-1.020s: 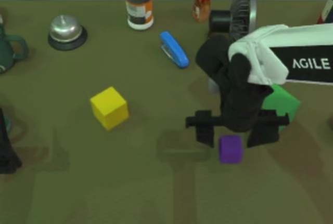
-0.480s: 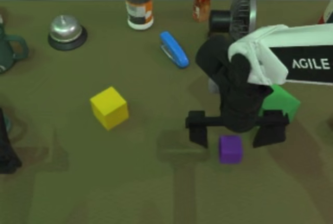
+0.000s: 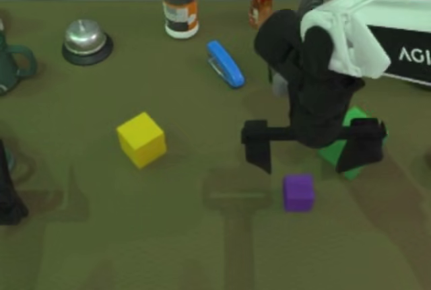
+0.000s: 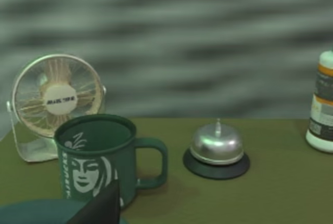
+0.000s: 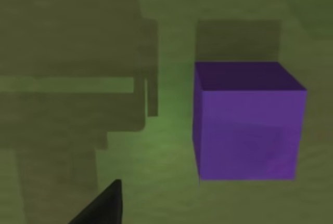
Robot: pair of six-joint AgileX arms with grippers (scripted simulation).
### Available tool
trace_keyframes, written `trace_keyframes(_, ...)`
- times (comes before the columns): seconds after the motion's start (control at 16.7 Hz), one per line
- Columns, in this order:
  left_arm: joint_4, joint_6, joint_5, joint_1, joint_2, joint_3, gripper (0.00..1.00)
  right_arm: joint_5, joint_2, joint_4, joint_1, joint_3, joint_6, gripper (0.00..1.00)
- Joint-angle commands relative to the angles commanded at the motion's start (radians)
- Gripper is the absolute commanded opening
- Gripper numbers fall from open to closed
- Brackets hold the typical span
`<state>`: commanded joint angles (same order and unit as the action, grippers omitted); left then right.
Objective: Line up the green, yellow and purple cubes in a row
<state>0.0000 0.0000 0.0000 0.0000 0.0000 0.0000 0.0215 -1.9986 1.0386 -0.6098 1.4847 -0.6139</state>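
Purple cube [image 3: 297, 192]: on the table, nearest the front edge, right of centre; free, just forward of the claw's span. Right gripper [image 3: 313, 147]: fingers spread wide, holding nothing, above the table just behind the purple cube. Green cube [image 3: 345, 150]: partly hidden beneath that claw's right finger. Yellow cube [image 3: 141, 139]: well apart, left. Left gripper: parked at the left edge.

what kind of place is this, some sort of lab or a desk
Likely a rendered tabletop test scene, not a real desk: an olive-green table holds plain matte yellow and purple cubes among odd clutter, such as a silver call bell and a blue stapler.
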Motion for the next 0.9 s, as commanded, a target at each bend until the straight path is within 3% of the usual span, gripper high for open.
trace_keyframes(0.48,-0.020,0.009,0.002,-0.008,0.029,0.029,1.00,-0.001,0.046,0.012,-0.002,-0.008,0.013,1.00)
trace_keyframes(0.9,-0.273,0.122,0.002,-0.091,0.463,0.430,1.00,-0.016,0.484,-0.207,-0.009,-0.351,0.148,1.00)
